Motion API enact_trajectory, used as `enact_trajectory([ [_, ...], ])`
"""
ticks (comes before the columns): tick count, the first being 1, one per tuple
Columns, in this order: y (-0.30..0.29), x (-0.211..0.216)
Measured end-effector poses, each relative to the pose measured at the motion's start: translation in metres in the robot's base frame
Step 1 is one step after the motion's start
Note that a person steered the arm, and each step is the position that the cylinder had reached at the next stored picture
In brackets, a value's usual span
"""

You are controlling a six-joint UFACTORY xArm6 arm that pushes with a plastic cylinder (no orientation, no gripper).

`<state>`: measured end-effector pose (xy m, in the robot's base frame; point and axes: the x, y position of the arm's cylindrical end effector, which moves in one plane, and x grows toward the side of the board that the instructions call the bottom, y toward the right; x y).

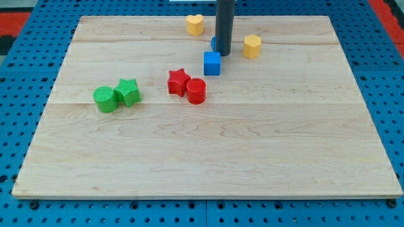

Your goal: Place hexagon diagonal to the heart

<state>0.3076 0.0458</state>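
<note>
The yellow hexagon (pixel 252 46) is seen near the top of the tabletop (pixel 208 157), right of centre, standing apart from every other block. The yellow heart (pixel 194 24) is found further toward the view's top and to the view's left of the hexagon, close to the tabletop's far edge; the two are well apart, with the dark rod (pixel 224 25) rising between them. My tip (pixel 223 54) is placed on the wood between the hexagon and the blue cube (pixel 212 63), just beside the cube's upper right corner and a little to the view's left of the hexagon, with a visible gap left to the hexagon. A further blue block (pixel 214 43) is partly hidden behind the rod, so that only a sliver of it shows at the rod's left side and its shape cannot be made out. No jaws are carried by this arm, so nothing can be said of them being apart or together; only the rod's plain end is seen. Lower and to the view's left of the blue cube, a red star (pixel 178 81) and a red cylinder (pixel 196 91) are set touching one another. Further to the view's left, a green cylinder (pixel 105 99) and a second green block (pixel 128 92), whose shape is not clear, are likewise set side by side and touching. The tabletop is surrounded by a blue perforated base (pixel 25 75).
</note>
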Motion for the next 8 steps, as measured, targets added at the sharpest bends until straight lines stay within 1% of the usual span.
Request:
enact_trajectory([
  [1,0.048,0.000],
  [2,0.055,-0.003],
  [3,0.062,-0.017],
  [4,0.110,-0.018],
  [5,0.142,-0.018],
  [7,0.151,-0.040],
  [8,0.091,-0.042],
])
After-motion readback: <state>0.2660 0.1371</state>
